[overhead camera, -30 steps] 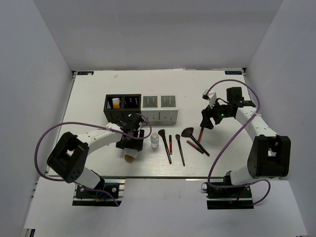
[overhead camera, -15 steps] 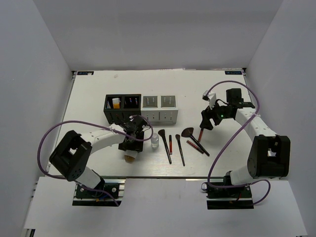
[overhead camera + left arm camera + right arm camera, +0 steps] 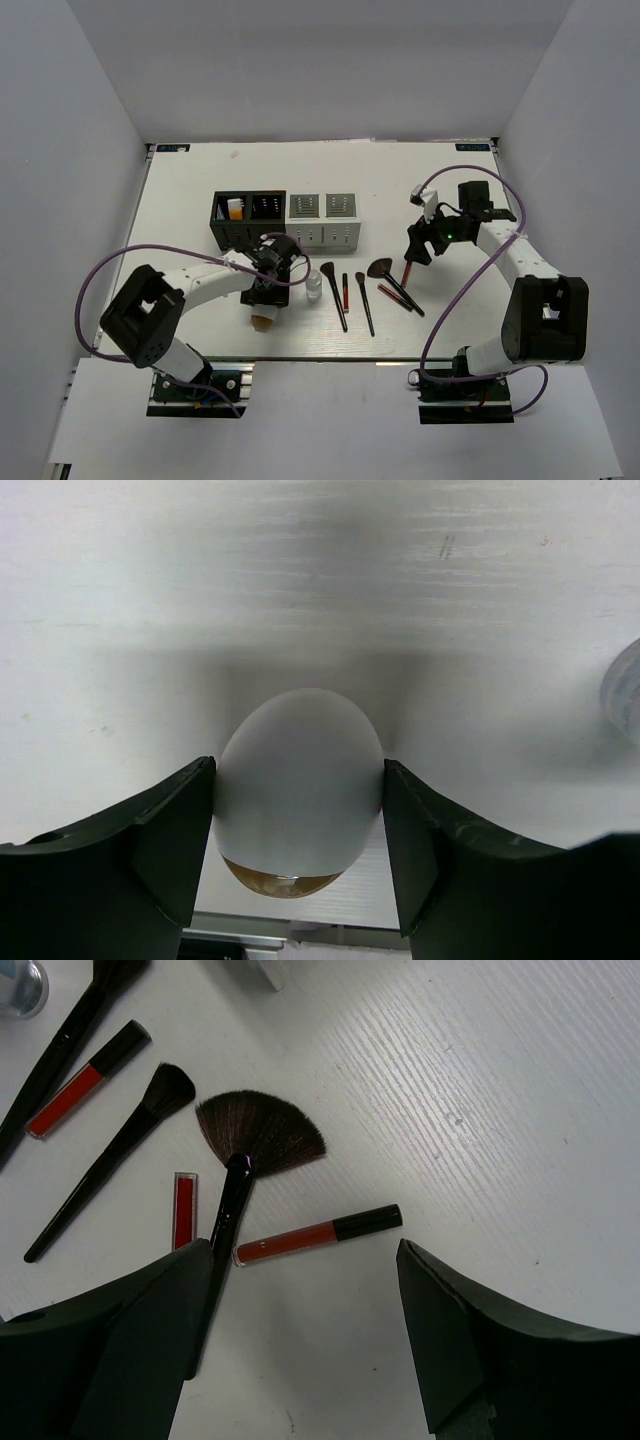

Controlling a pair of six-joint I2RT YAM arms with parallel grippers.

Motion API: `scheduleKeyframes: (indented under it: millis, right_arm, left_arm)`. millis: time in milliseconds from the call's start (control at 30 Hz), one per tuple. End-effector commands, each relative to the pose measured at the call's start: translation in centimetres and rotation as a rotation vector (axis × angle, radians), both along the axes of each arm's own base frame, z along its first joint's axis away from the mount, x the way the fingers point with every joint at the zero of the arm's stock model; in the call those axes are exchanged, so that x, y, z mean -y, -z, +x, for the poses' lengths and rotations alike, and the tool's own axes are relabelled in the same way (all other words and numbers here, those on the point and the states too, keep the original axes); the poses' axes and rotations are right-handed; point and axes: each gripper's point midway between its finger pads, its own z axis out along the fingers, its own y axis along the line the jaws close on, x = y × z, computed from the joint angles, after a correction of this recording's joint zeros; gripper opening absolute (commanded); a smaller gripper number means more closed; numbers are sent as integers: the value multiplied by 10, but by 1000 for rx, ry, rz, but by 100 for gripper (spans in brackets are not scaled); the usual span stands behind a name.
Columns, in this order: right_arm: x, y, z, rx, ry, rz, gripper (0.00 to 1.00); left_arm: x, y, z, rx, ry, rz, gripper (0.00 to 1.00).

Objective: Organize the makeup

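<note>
My left gripper (image 3: 270, 292) is shut on the white oval with a tan end (image 3: 264, 318), low over the table. In the left wrist view both fingers press the sides of the oval (image 3: 300, 780). The small clear bottle (image 3: 314, 285) stands just right of it. Black brushes (image 3: 335, 297) and thin red sticks (image 3: 345, 290) lie in a row at the centre. My right gripper (image 3: 421, 243) is open above a red stick with a black cap (image 3: 318, 1235) and a fan brush (image 3: 262, 1130). An orange tube (image 3: 235, 210) stands in the black box.
A black slotted box (image 3: 250, 232) and a white slotted box (image 3: 322, 235) stand side by side behind the makeup. The table's near edge (image 3: 330, 358) lies close below the oval.
My left gripper has shifted a little right and turned, and its fingers now sit closed on the oval. The right arm has barely moved.
</note>
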Motion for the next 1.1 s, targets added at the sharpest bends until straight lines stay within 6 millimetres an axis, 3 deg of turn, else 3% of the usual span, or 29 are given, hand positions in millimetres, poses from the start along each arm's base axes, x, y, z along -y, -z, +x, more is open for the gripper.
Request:
scheduleKeyframes:
  millis: [0,133,233,400,600,800,1067]
  right_arm:
    - [-2,-10,1,36,-7,21,80]
    - [-1,-9,2,35,-6,17,80]
    - [-3,-11,3,38,-11,20,79]
    - [-2,-13,3,38,-16,18,78]
    - [-6,-18,5,44,-29,26,77]
    - [-6,-26,9,53,-26,31,76]
    - [-9,-30,12,58,-26,43,76]
  left_arm:
    - [4,-39,18,130,-49,-41,26]
    - [8,-83,34,254,-138,-146,21]
    - [15,-132,54,398,-174,-233,19]
    - [16,-194,87,584,-229,-273,18]
    - [-3,-255,141,832,-314,-213,16]
    - [-30,-264,190,940,-380,-121,16]
    - [-74,-254,220,983,-439,-38,15]
